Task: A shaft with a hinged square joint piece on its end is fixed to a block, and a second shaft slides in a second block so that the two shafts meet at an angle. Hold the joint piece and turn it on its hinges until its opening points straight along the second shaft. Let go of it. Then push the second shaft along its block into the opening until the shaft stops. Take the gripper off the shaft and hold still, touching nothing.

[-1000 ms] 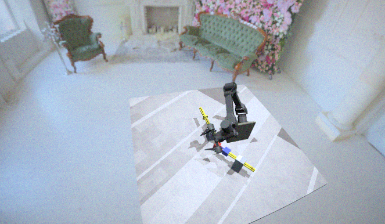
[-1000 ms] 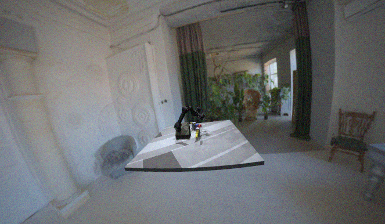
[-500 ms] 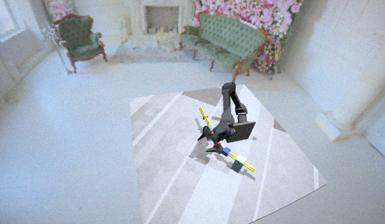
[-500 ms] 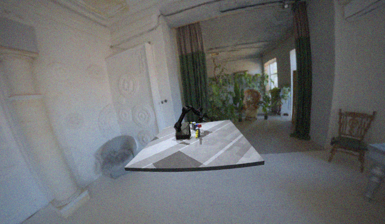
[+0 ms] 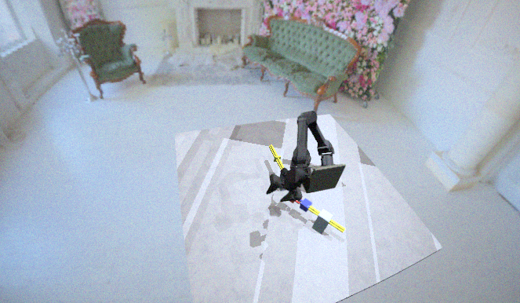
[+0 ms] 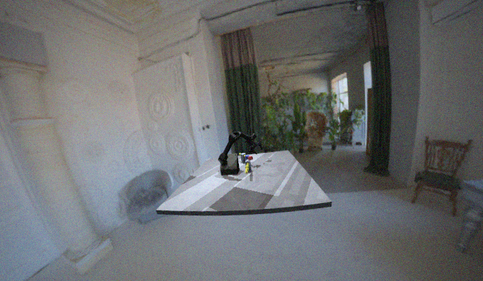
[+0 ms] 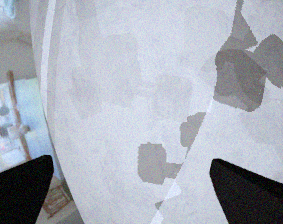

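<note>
In the top view a yellow shaft (image 5: 331,222) runs through a white and grey block (image 5: 323,220) and ends in a blue joint piece (image 5: 305,204) with a small red part beside it. A second yellow shaft (image 5: 276,156) slants up to the left behind the arm; its block is hidden by the arm. My gripper (image 5: 281,190) (image 7: 132,167) is open and empty, just left of the joint piece and above the table. The wrist view shows the two dark fingertips, the table below and a bit of the room at the left edge. In the exterior view the parts (image 6: 247,161) are tiny beside the arm.
The arm's base (image 6: 229,168) and a dark flat panel (image 5: 325,177) stand right behind the shafts. The patterned grey table (image 5: 234,243) (image 6: 283,189) (image 7: 117,75) reaches well out in front of and to the right of the white block.
</note>
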